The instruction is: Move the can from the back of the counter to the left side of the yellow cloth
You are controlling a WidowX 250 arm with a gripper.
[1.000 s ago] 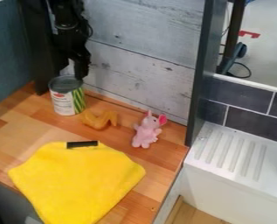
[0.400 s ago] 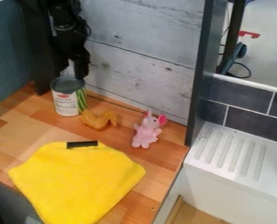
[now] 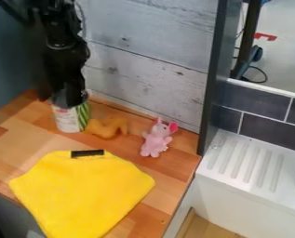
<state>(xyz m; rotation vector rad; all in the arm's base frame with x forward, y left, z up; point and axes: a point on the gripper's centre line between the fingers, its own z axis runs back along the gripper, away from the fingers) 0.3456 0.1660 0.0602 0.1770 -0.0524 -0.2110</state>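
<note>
At the back left of the desk (image 3: 22, 146), as the camera sees it, the can (image 3: 69, 122) stands below the jaws (image 3: 69, 99), which cover its top; we cannot tell whether they are released or clenched on it. To handle it well, we would centre the jaws across the round body, with the rim level between them, and close evenly so that neither side tips it. We should press just enough to stop slipping, since the smooth wall gives little grip, and keep any shift slow and level. The orange toy (image 3: 103, 128) lies right beside the can's base, so we would guard that side most; the pink toy (image 3: 154, 140) and the cloth (image 3: 81, 190) sit farther off. Behind, the wall (image 3: 156, 60) leaves us limited room, and we would avoid swinging the arm into it. The can looks upright, its long axis running from desk to jaws, close to vertical. Its pale label faces the camera, with the green pattern turned toward the orange toy; its base points down at the desk.
</note>
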